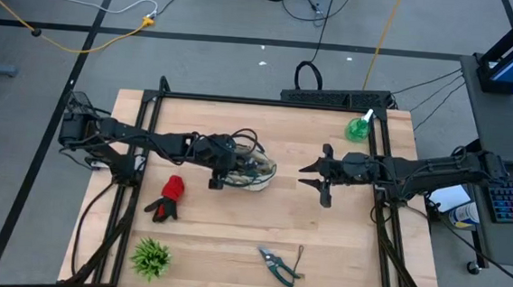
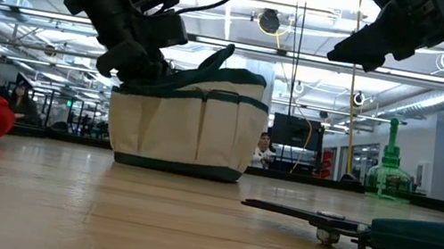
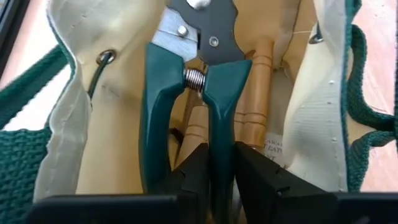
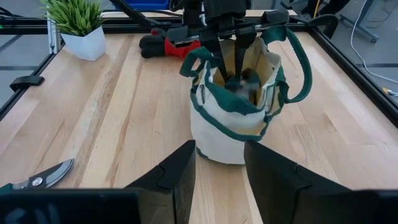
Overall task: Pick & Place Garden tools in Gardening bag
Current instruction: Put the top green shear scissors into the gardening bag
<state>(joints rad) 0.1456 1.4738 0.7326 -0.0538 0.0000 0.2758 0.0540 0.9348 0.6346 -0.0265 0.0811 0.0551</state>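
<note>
Left wrist view: left jaws (image 3: 219, 171) clenched on green-handled pruners (image 3: 186, 81), inside gardening bag (image 3: 311, 124).

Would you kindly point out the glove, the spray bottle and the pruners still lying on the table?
glove (image 1: 170, 195): high view, red cuff.
spray bottle (image 1: 359, 128): high view, green body.
pruners (image 1: 277, 264): high view, near the pivot.

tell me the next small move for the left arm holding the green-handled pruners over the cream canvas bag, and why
Probably open the left gripper and let go. It is shut on one handle of the green-handled pruners, blades pointing down inside the cream canvas bag with green trim, beside wooden tool handles already in there. The right gripper waits open, apart from the bag.
</note>
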